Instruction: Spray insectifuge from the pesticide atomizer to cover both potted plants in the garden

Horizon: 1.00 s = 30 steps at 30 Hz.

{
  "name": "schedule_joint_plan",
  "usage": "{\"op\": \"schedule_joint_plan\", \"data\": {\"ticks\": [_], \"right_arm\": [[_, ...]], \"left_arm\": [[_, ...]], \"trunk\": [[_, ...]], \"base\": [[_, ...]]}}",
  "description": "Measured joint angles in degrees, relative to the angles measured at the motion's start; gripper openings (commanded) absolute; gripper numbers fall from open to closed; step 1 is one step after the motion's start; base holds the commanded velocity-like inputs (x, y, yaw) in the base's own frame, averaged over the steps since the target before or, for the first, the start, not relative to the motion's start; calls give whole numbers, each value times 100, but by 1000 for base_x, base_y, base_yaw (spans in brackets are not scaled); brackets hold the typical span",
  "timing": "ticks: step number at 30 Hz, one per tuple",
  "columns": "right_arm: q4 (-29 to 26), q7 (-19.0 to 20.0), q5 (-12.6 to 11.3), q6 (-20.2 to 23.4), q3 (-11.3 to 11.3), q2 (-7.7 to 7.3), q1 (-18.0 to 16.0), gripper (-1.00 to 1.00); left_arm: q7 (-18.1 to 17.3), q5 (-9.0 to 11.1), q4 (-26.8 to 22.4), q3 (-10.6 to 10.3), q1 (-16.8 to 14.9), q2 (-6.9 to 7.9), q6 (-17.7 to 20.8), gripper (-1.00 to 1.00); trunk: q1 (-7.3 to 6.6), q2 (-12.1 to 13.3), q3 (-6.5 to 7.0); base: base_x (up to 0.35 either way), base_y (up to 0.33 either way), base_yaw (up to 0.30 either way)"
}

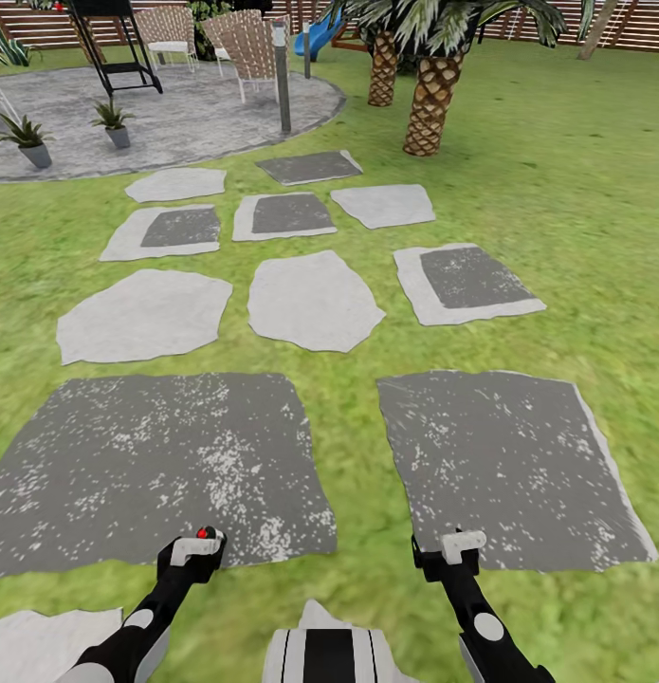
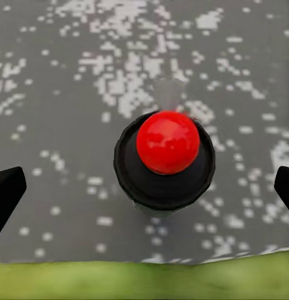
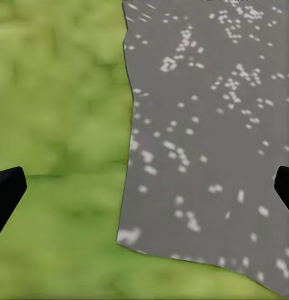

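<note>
Two potted plants in little grey pots stand on the round paved patio (image 1: pixel 206 114) far ahead at the left, one (image 1: pixel 24 138) near its edge and the other (image 1: pixel 113 121) beside it. My left gripper (image 1: pixel 198 545) hangs low over a dark speckled stepping stone (image 1: pixel 149 465), open, its black fingers (image 2: pixel 7 190) wide apart. Midway between them is a black round cap with a red ball (image 2: pixel 168 142), seen end on and touching neither finger. No green body or label shows, so I cannot tell whether it is the atomizer. My right gripper (image 1: pixel 459 548) is open and empty over a stone's edge (image 3: pixel 200 125).
Pale and dark stepping stones (image 1: pixel 313 302) lead across the lawn to the patio. Two thick palms (image 1: pixel 431 104) stand ahead on the right. A grey lamp post (image 1: pixel 282 81), wicker chairs (image 1: pixel 248 47), a black frame (image 1: pixel 116 43) and a slatted fence (image 1: pixel 642 24) are at the back.
</note>
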Motion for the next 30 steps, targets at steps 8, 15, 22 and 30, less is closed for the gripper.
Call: {"op": "schedule_joint_plan", "data": {"ticks": [8,15,22,30], "right_arm": [[9,0,0,0,0,2,-1,100],[9,1,0,0,0,3,0,100],[9,0,0,0,0,5,0,100],[11,0,8,0,0,3,0,100]], "left_arm": [[0,7,-1,11,0,9,-10,100],[0,22,-2,11,3,10,-12,100],[0,24,-2,19,3,10,-13,100],[0,18,-3,17,6,10,-12,100]], "trunk": [[1,0,0],[6,-2,-44],[11,-5,-98],[22,-10,-188]], "base": [[22,-22,0],[1,-1,0],[0,0,0],[0,0,0]]}}
